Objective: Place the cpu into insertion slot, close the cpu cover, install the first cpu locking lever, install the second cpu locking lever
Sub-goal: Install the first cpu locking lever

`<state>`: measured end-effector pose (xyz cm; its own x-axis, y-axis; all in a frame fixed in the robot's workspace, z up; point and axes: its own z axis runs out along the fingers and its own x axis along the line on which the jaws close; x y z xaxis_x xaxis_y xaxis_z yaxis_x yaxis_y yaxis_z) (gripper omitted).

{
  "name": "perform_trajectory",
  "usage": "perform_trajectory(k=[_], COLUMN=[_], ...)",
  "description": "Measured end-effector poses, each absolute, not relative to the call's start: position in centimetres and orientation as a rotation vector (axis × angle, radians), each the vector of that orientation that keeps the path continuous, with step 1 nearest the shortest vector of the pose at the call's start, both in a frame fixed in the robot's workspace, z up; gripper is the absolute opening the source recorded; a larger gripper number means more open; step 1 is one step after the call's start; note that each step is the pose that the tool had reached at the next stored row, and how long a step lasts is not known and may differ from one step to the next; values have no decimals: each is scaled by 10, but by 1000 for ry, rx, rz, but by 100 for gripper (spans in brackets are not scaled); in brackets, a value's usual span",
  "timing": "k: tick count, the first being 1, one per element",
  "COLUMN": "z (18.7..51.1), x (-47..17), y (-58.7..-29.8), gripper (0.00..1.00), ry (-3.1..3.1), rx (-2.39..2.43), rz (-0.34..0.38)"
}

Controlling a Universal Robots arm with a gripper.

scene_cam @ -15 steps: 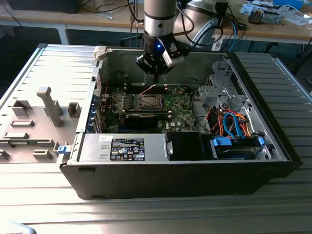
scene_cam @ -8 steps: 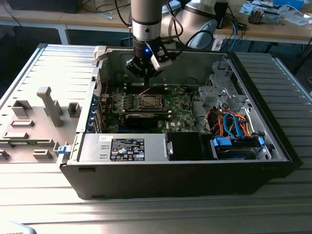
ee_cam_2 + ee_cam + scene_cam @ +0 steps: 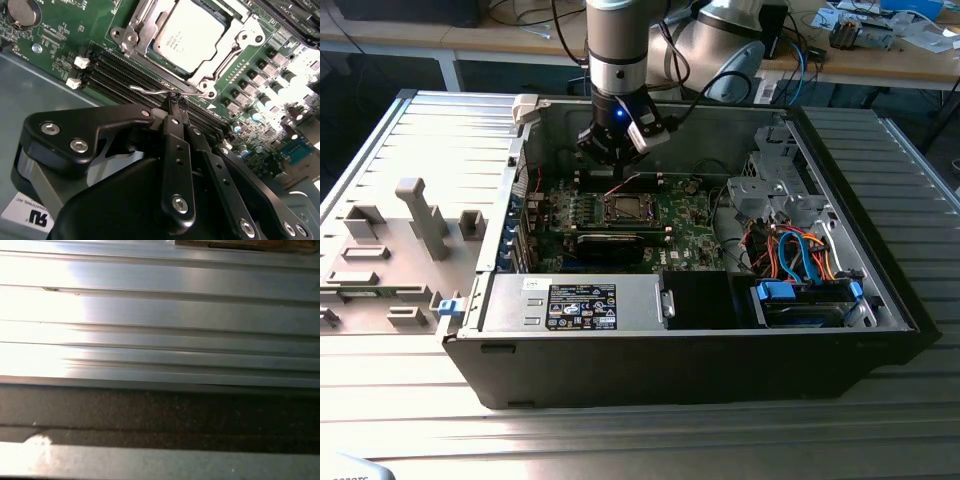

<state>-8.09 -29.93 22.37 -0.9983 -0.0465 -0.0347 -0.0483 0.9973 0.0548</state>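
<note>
- The flat square cpu with its dull silver-grey metal top (image 3: 187, 37) lies seated in the square insertion slot with its silvery rim (image 3: 142, 30), ringed by the green circuit board (image 3: 65, 35); in the exterior view the slot (image 3: 625, 208) sits near the middle of the board.
- The thin silvery cpu cover frame (image 3: 235, 42) appears to be down around the chip, its cut-out centre leaving the metal top bare, though the angle makes this hard to confirm.
- The black end effector (image 3: 176, 100) has its fingertips pressed together on the thin bent silver wire locking lever (image 3: 150, 91), beside the socket's edge and over the row of narrow black memory slots (image 3: 120, 70).
- Handling judgement: the lever is a stiff, springy steel wire, light but likely to resist and snap back; it is smooth and thin, so a pinch near its hooked end gives the surest hold. The chip itself is light, rigid and fragile underneath, best left untouched now it is seated.
- Containers: the open black computer case (image 3: 670, 375) on the ribbed metal tabletop (image 3: 410, 400) holds the board, a grey power supply box with a label (image 3: 575, 303), a black drive cage with blue clips (image 3: 805, 300) and orange and blue cables (image 3: 790, 250).
</note>
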Motion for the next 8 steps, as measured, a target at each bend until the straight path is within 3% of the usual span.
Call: perform_trajectory(k=[8], z=[219], x=[-79], y=[-299], gripper=[11], ry=[3106], rx=[-77], rz=[86])
